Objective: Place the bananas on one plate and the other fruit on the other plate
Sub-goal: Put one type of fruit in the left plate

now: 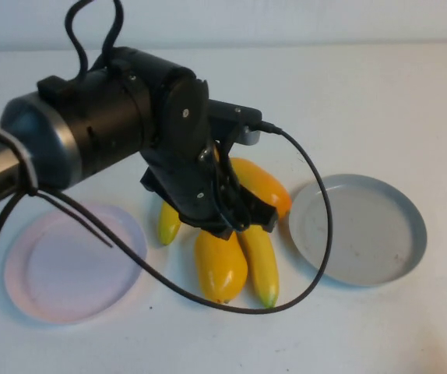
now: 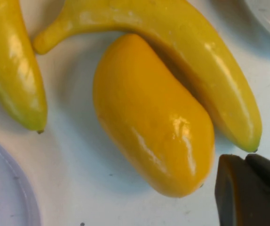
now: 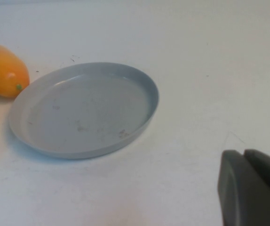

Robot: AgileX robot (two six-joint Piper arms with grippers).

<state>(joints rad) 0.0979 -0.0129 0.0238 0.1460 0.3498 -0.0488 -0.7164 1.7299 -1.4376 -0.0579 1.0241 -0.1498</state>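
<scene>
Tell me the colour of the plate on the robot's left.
Pale pink plate, with a lilac tinge at the rim; the high view shows it best.

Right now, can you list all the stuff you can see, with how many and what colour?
bananas: two, yellow with greenish tips, lying on the table between the plates, one mostly hidden under the arm.
mango-like fruits: two, orange-yellow, in the same cluster, one near the grey plate.
grey plate: one, grey with bluish rim, right side, nothing on it.
pink plate: one, pale pink, left side, nothing on it.
table: one, white.
left claw: shut, dark, hanging over the fruit cluster.
right claw: shut, dark, near the grey plate.
</scene>
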